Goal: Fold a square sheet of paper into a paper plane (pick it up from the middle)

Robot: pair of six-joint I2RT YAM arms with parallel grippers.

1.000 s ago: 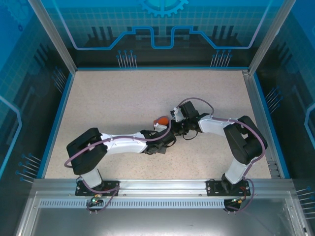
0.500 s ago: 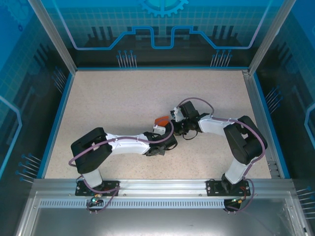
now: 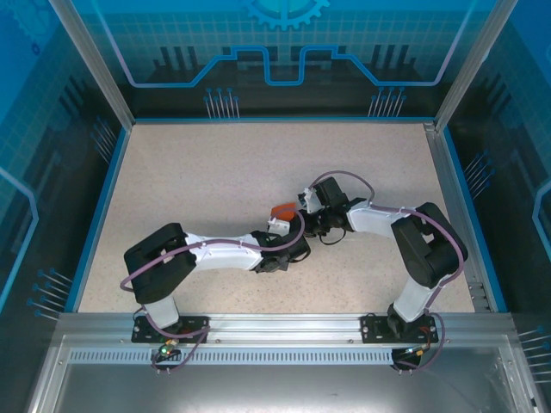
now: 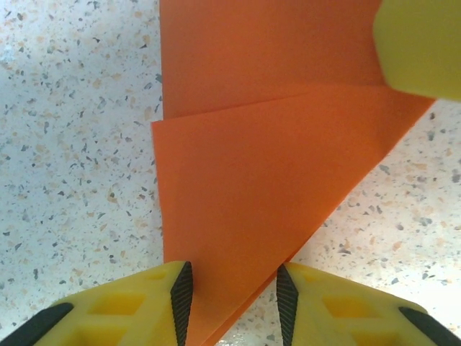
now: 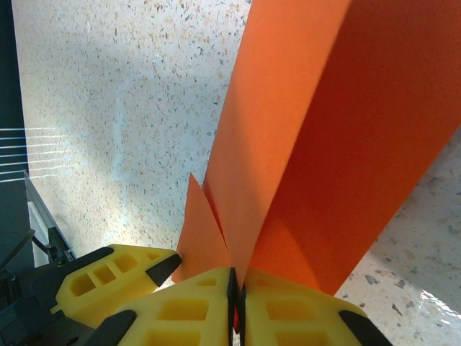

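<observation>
left hand point(image 3: 224, 251) has barely moved, left gripper point(image 4: 230, 295) part-open astride the orange paper point(image 4: 266, 180), right gripper point(image 5: 234, 280) pinching it.

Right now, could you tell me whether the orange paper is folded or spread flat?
Folded: the orange paper shows overlapping layers and creases, pinched in the right hand.

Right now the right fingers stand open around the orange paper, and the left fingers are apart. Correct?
Not quite. The right wrist view shows the right fingers pinched shut on the paper, not open. The left fingers are apart, as you said.
</observation>
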